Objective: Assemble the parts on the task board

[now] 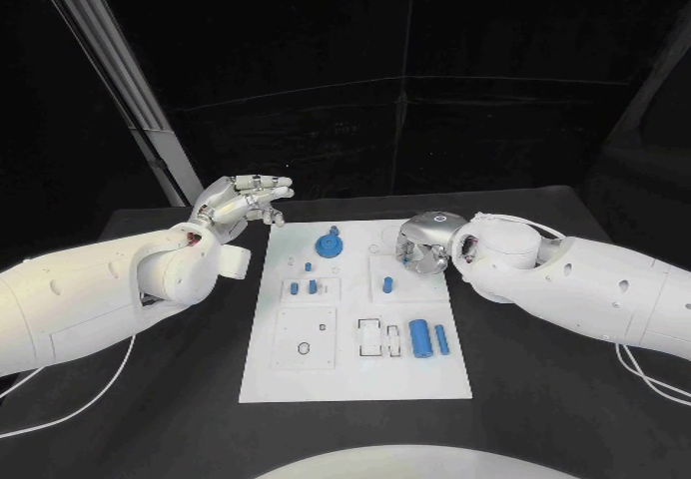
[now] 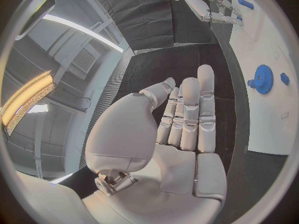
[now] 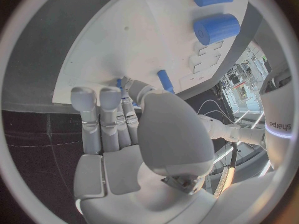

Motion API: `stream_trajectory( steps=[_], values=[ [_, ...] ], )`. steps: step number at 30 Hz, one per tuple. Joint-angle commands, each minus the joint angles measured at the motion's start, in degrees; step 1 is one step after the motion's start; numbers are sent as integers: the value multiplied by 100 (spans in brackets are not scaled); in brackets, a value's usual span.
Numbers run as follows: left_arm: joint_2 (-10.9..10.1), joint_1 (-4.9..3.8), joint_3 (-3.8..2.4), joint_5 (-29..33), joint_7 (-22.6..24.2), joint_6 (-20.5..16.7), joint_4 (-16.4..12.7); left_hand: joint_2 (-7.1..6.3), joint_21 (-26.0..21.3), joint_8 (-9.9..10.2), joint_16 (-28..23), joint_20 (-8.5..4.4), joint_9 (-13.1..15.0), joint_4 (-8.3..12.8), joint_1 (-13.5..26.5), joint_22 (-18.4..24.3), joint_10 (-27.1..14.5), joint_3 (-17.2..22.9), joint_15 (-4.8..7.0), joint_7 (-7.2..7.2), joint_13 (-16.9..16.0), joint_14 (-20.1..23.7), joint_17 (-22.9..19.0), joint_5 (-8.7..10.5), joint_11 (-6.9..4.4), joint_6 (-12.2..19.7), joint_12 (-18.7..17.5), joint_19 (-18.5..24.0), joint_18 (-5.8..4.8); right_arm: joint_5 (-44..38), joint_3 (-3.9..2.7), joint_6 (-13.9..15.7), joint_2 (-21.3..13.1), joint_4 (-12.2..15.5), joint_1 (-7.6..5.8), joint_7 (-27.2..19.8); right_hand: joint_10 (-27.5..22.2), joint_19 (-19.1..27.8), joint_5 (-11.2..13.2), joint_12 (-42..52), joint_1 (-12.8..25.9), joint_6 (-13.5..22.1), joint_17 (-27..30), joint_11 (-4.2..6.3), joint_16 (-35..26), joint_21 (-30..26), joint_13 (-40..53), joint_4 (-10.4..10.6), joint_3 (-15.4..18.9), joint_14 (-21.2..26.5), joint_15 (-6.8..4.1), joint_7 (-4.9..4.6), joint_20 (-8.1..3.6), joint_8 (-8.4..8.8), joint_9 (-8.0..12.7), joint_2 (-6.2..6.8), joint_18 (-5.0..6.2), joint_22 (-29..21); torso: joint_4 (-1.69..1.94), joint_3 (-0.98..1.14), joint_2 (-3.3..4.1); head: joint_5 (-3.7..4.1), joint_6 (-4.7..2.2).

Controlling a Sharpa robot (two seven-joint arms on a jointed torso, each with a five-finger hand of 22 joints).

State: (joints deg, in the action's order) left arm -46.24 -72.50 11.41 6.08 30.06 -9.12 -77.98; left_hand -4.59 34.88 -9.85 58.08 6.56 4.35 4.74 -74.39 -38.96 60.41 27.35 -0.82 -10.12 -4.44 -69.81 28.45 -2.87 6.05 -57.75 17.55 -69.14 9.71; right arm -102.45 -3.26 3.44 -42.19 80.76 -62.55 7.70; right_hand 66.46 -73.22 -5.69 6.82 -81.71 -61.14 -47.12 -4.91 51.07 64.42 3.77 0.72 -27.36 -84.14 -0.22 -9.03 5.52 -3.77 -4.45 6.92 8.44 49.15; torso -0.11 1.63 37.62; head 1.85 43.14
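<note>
The white task board (image 1: 360,374) lies in the middle of the table. Near its far edge sits a blue gear (image 1: 330,243), also seen past my left fingers (image 2: 261,78). Small blue pegs (image 1: 303,287) stand on the board's left half. A blue peg (image 1: 387,284) lies just beside my right hand (image 1: 425,242), which hovers over the far right part of the board with bent fingers (image 3: 109,119) and nothing in it. My left hand (image 1: 245,205) is raised off the board's far left corner, fingers (image 2: 187,114) stretched out, palm bare.
A thick blue cylinder (image 1: 419,339) and a thinner one (image 1: 440,340) lie side by side on the board's near right, beside rectangular slots (image 1: 371,335). Black table (image 1: 173,399) surrounds the board. A slanted metal post (image 1: 137,110) stands at the back left.
</note>
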Motion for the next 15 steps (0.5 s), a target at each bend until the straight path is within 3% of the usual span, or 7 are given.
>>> stream_trajectory(
  steps=[1, 8, 15],
  values=[
    [-3, -8, -4, 26, 41, 69, -3, 21, -27, -31, -33, 4, 2, 26, -15, 9, 0, -10, -13, -10, 4, 39, -5, -38, -6, -9, 32, 38, 81, -249, 49, -428, 8, -3, 63, 91, 67, -37, 33, 16, 37, -61, -39, 8, 59, 55, 0, -35, -16, -105, -21, 7, -16, -16, -6, 45, -86, 48, -4, 2, 2, -2, 7],
    [1, -8, -4, 26, 25, 72, 9, 24, -31, -34, -34, 2, 1, 36, -27, 13, -4, -12, -12, -11, 6, 41, -10, -37, -6, -6, 38, 36, 81, -347, 52, -511, 20, 21, 72, 133, 152, -77, 47, 47, 43, -134, -167, 33, 222, 188, 12, -80, -50, -115, -37, 32, -24, -39, -20, 29, -110, 223, -5, 2, 2, -3, 14],
    [-1, -8, -4, 26, 2, 74, 20, 24, -31, -34, -34, 2, 1, 36, -27, 13, -4, -12, -12, -11, 6, 41, -10, -37, -6, -6, 38, 36, 81, -608, 53, -371, 18, 47, 83, 318, 315, -155, 171, 106, -87, -280, -375, 84, 493, 420, 37, -244, -199, -134, -80, 72, -61, -73, -49, -105, -153, 523, -4, 5, 2, 4, 17]
  ],
)
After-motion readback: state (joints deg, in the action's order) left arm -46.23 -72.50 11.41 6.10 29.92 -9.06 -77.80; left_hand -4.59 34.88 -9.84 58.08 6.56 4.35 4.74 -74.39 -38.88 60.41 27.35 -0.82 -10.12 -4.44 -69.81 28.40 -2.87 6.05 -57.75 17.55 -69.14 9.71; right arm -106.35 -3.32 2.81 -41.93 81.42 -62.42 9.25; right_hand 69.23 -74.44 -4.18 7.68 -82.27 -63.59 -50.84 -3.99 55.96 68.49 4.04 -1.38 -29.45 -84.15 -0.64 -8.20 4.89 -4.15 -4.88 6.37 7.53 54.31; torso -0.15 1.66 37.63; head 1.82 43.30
